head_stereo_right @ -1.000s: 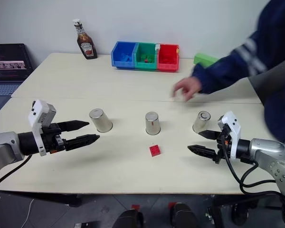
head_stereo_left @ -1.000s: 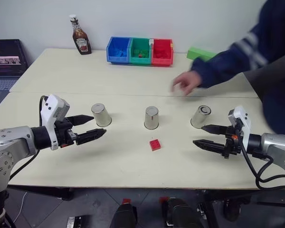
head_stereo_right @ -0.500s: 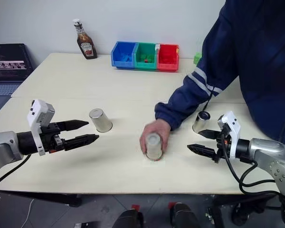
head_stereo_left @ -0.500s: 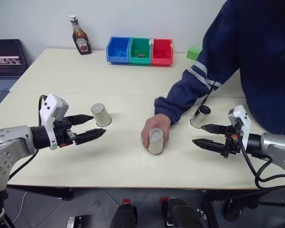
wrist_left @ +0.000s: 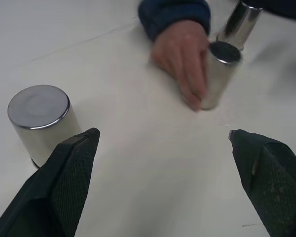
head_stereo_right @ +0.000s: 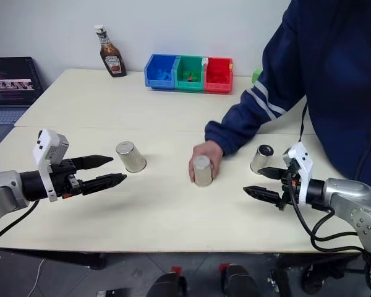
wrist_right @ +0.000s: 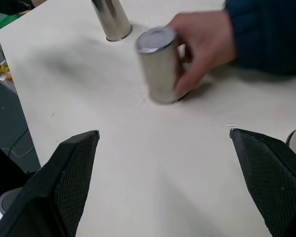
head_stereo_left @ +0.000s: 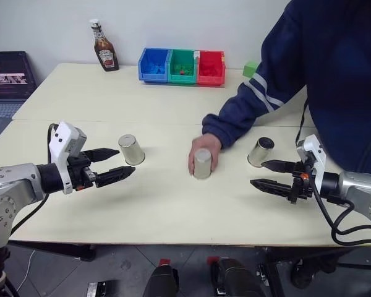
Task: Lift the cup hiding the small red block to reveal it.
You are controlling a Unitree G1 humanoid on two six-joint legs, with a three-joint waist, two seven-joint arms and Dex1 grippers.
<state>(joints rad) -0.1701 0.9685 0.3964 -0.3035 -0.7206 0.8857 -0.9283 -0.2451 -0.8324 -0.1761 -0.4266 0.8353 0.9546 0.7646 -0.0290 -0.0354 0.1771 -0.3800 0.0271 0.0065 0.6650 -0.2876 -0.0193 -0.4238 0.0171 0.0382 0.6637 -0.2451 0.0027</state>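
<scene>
A person's hand (head_stereo_left: 204, 150) is gripping the middle cup (head_stereo_left: 202, 164) at table centre. The left gripper (head_stereo_left: 116, 164), gaping wide and empty, is hovering at its nine o'clock; the right gripper (head_stereo_left: 263, 175), likewise spread and empty, at its three o'clock.

Shiny metal cup (head_stereo_left: 202, 164) on a smooth matt table (head_stereo_left: 161, 210).

I see my left claw (head_stereo_left: 113, 164) held level above the table (head_stereo_left: 161, 210), its two black fingers spread wide, pointing inward. My right claw (head_stereo_left: 267, 175) mirrors it, fingers apart, empty too.
</scene>
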